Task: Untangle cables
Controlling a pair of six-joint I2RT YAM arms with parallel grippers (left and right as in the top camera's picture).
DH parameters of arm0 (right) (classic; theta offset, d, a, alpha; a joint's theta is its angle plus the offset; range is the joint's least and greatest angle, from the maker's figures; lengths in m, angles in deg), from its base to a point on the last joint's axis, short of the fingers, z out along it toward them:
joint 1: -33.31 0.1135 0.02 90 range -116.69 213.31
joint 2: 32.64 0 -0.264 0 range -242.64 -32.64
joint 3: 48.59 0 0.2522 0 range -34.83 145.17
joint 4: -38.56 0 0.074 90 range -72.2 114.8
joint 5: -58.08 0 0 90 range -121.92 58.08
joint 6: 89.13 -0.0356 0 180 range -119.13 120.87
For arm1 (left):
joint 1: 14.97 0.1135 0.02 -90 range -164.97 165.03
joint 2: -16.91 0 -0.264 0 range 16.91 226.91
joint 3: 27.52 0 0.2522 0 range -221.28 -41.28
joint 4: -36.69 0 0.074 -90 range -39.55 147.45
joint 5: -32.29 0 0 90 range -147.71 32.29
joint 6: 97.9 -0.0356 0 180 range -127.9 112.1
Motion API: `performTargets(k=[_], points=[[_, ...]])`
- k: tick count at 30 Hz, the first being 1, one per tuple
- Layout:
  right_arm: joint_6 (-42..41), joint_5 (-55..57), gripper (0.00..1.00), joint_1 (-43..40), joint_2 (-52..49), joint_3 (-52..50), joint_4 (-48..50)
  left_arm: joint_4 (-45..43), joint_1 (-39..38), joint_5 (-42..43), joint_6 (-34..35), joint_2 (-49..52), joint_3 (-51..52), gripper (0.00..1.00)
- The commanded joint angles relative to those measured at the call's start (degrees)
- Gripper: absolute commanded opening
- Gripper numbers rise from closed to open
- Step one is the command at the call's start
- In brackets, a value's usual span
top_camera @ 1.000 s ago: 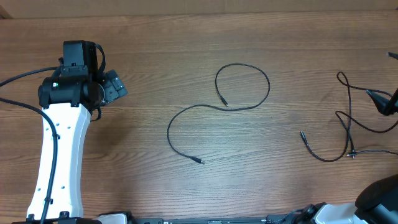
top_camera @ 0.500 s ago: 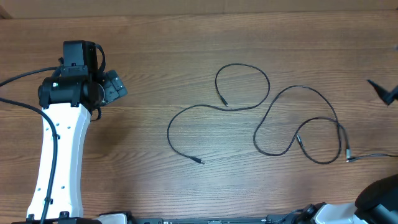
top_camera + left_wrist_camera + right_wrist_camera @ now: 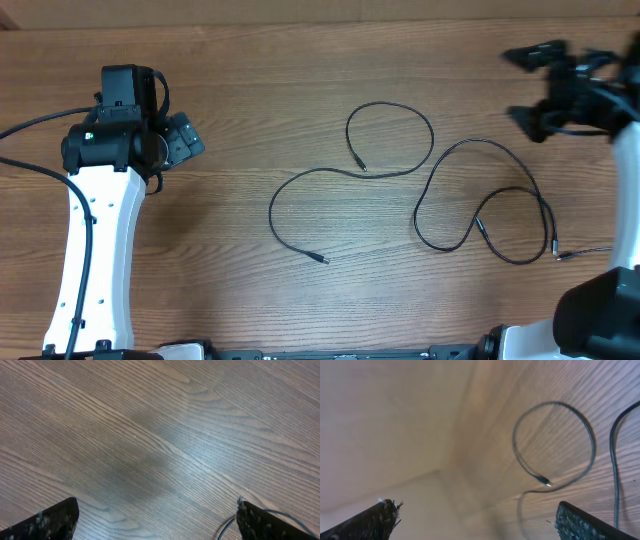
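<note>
Near edge: From my seat, the dark bases of both arms sit along the bottom of the overhead view, on the wood-grain worktop (image 3: 300,60).
Left arm: My white left arm (image 3: 95,250) reaches up the left side, well apart from both cables.
Left claw: The left claw (image 3: 157,522) stands apart. I see its two dark fingers at the bottom corners of its wrist view, with bare wood between them and nothing held.
Centre cable: The centre cable (image 3: 390,104) lies flat mid-worktop. Its near plug tip (image 3: 322,260) points right, the cord sweeps left and up in a wide arc, then closes a round loop farther back. The other tip (image 3: 362,166) ends touching or just beside its own run.
Right-hand cable: The right-hand cable (image 3: 480,141) lies just beside that loop, not touching it. It snakes in an S and crosses over itself near the right. One tip (image 3: 478,222) sits inside the curve, another (image 3: 556,256) at the near right. I cannot tell whether this is one cord or two.
Right claw: Farthest back, the right claw (image 3: 512,86) hovers beyond the right-hand cable with its fingers spread wide, gripping nothing.
Right wrist view: It is blurred, but I make out the round loop and a plug tip.
</note>
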Motion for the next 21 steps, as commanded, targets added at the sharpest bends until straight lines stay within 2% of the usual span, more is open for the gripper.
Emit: performTargets(k=[1,3,10,12,14,18,21], points=[[2.64,19.47,1.0,10.32,0.07,0.42,-1.55,0.0,-0.11,0.22,1.22,0.35,0.09,1.0],[3.3,30.1,1.0,17.79,-0.35,0.26,-2.25,0.0,-0.11,0.22,1.22,0.35,0.09,1.0],[20.35,37.55,1.0,30.01,-6.56,0.26,-0.02,0.0,-0.11,0.22,1.22,0.35,0.09,1.0],[22.62,37.62,0.98,31.28,-9.03,0.26,0.37,0.0,-0.11,0.22,1.22,0.35,0.09,1.0],[29.94,37.59,0.93,32.52,-12.96,0.26,2.1,0.0,-0.11,0.22,1.22,0.35,0.09,1.0],[40.52,36.24,0.98,32.87,-17.05,0.26,2.23,0.0,-0.11,0.22,1.22,0.35,0.09,1.0],[46.71,34.73,0.99,33.48,-19.58,0.26,2.54,0.0,-0.11,0.22,1.22,0.35,0.09,1.0]])
